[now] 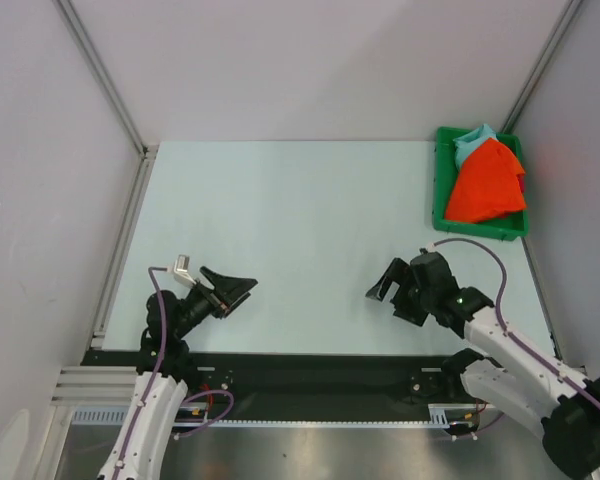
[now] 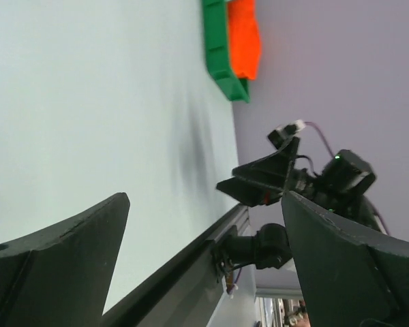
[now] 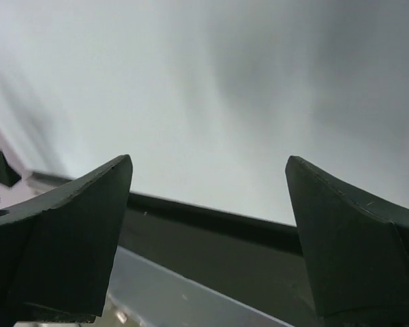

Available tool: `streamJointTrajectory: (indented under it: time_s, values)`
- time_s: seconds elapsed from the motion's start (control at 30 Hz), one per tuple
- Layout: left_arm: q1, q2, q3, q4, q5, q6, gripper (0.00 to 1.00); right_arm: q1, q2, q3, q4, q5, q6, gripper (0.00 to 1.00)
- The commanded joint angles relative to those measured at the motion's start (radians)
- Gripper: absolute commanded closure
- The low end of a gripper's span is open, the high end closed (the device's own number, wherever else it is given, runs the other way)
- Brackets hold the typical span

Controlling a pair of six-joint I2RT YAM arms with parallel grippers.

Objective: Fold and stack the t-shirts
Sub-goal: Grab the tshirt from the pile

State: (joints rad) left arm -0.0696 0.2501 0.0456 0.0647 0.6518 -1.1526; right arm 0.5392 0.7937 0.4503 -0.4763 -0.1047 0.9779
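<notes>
The shirts are in the green tray (image 1: 438, 200) at the far right corner of the table (image 1: 280, 210). The orange shirt (image 1: 485, 185) lies on top in a loose heap. A light teal shirt (image 1: 469, 143) peeks out behind it at the far end. A thin bit of dark red cloth (image 1: 523, 183) shows at the right edge of the orange one. It may be a third shirt, but too little shows to be sure.

Both arms sit at the near side, well apart from the tray. The left gripper (image 1: 242, 297) has its jaws wide apart and holds nothing. The right gripper (image 1: 383, 302) is wide apart and holds nothing too. It is the nearer one to the tray.

The shirts look soft, light and floppy. I think the cloth will sag and bunch up when it is lifted, but it will not break. A deep pinch could catch two shirts at once. So a good first hold is a raised fold on top of the orange heap. Once the shirt lies on the table, each gripper can pinch one corner, at the shoulders or the bottom edge, to pull it flat.
</notes>
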Motion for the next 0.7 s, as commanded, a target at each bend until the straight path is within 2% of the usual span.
streamJointTrajectory:
  time_s: [0.0,0.13,0.27,0.47,0.5,0.57,0.6,0.63,0.67]
  values:
    - [0.007,-0.023,0.049,-0.232,-0.070,0.067,0.00,-0.074,0.119,0.125,-0.048,0.105,-0.111,0.00]
    - [0.007,0.011,0.097,-0.333,-0.087,0.138,0.00,-0.239,0.258,0.256,-0.035,0.174,-0.200,0.00]
    - [0.005,0.084,0.209,-0.482,-0.139,0.231,0.00,-0.401,0.416,0.428,-0.012,0.258,-0.319,0.00]
    - [0.007,0.080,0.275,-0.554,-0.120,0.174,0.00,-0.603,0.671,0.760,0.093,0.477,-0.543,0.02]
    - [0.008,0.095,0.273,-0.543,-0.030,0.168,0.00,-0.622,0.706,0.840,0.100,0.511,-0.591,0.03]
    - [0.011,0.148,0.238,-0.386,0.102,0.133,0.00,-0.669,0.823,0.919,0.129,0.527,-0.637,0.06]
    - [0.011,0.149,0.215,-0.309,0.203,0.078,0.00,-0.682,0.860,0.964,0.143,0.528,-0.662,0.06]
    - [0.011,0.149,0.164,-0.145,0.233,0.015,0.00,-0.688,0.942,1.032,0.157,0.537,-0.718,0.06]
    - [0.011,0.159,0.139,-0.070,0.261,-0.096,0.00,-0.693,0.979,1.068,0.200,0.546,-0.743,0.06]
